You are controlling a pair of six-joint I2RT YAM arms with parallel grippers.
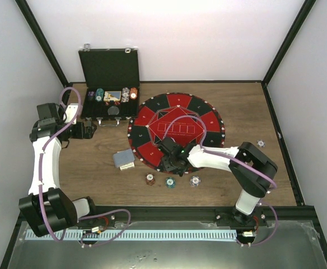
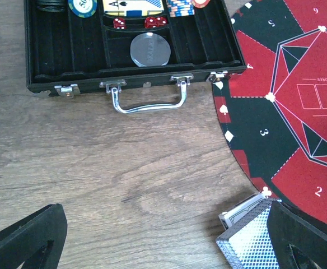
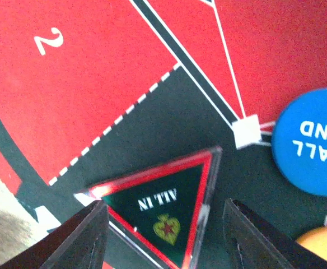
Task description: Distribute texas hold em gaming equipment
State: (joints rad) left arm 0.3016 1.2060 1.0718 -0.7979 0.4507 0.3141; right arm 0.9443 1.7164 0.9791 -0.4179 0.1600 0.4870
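Note:
My right gripper (image 1: pixel 173 158) is over the near edge of the round mat (image 1: pixel 208 120). In the right wrist view it (image 3: pixel 164 221) is open, with a clear triangular "ALL IN" token (image 3: pixel 163 207) lying on the mat between its fingers. A blue button (image 3: pixel 312 140) and an orange button (image 3: pixel 323 244) lie to the token's right. A brown-red chip (image 1: pixel 150 179), a teal chip (image 1: pixel 170 182) and a white chip (image 1: pixel 195 180) sit on the table near the mat, and another chip (image 1: pixel 261 143) lies at the right. My left gripper (image 1: pixel 89 130) is open and empty (image 2: pixel 166 227), with the grey-blue-backed cards (image 2: pixel 247 241) by its right finger.
The black case (image 1: pixel 110 84) stands open at the back left, with chips, cards and red dice (image 2: pixel 155 22) in its tray (image 2: pixel 208 53) and its metal handle (image 2: pixel 149 103) facing my left gripper. The card stack (image 1: pixel 123 159) lies left of the mat. Black frame posts border the table.

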